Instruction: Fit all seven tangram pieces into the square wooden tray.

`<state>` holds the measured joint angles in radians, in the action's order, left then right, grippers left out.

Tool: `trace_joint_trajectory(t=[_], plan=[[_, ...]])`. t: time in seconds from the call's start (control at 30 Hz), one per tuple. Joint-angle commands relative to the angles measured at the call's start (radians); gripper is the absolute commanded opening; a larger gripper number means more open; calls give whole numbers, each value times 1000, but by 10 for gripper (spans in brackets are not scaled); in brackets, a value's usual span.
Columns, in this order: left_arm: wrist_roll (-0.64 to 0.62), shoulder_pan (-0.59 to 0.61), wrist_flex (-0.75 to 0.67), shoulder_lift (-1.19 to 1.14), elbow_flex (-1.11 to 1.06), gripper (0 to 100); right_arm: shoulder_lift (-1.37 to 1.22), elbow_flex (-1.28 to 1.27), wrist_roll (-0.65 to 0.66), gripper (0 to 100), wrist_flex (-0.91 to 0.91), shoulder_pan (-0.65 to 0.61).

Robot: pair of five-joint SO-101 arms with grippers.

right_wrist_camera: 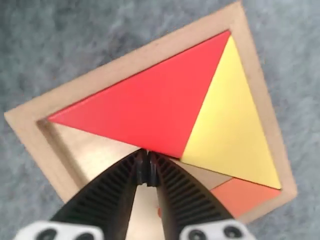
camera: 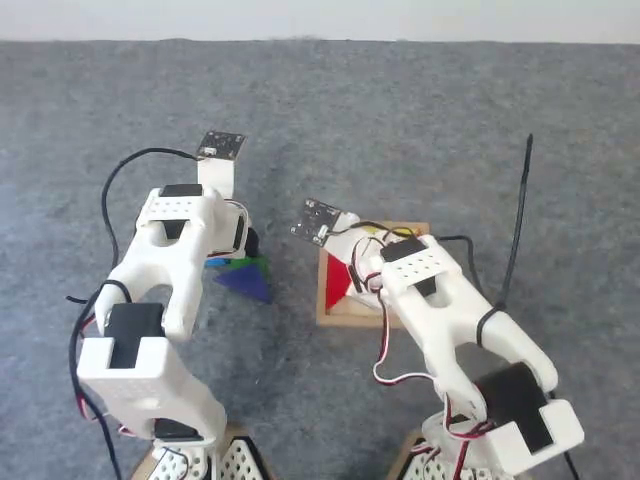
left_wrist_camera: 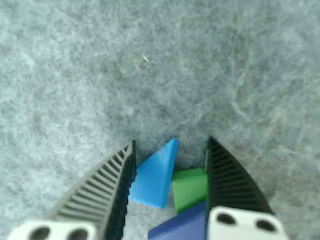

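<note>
The square wooden tray [right_wrist_camera: 30, 125] holds a large red triangle [right_wrist_camera: 150, 105], a large yellow triangle [right_wrist_camera: 230, 120] and an orange piece [right_wrist_camera: 245, 192]; part of its floor is bare. My right gripper [right_wrist_camera: 147, 156] is shut and empty, its tips at the red triangle's lower edge. On the carpet lie a light blue triangle [left_wrist_camera: 155, 175], a green piece [left_wrist_camera: 190, 187] and a dark blue piece [left_wrist_camera: 182, 227], close together. My left gripper [left_wrist_camera: 171, 144] stands open, straddling the light blue triangle and the green piece. From above, the tray [camera: 335, 318] sits under the right arm and the dark blue piece [camera: 245, 283] beside the left arm.
Grey carpet covers the whole table. A black cable [camera: 518, 220] rises to the right of the tray. The two arms' bases stand at the near edge, with a strip of open carpet between the loose pieces and the tray.
</note>
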<state>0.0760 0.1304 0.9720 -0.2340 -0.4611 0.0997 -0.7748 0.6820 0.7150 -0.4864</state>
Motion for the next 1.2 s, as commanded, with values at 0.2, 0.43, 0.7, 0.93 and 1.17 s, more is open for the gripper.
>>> trace_joint_trajectory(t=[0.2,0.43,0.7,0.93,1.17], plan=[[12,-2,-17,40,-2,214,71,48,-55,8,-48,4],[12,-2,-18,40,-2,214,260,-77,-69,8,-61,53],[12,-2,-15,40,-4,214,82,-41,-106,8,-147,114],[12,-2,-18,40,-10,214,-4,18,-106,8,-62,131],[12,-2,-18,40,-10,214,114,-92,-86,8,-2,-39]])
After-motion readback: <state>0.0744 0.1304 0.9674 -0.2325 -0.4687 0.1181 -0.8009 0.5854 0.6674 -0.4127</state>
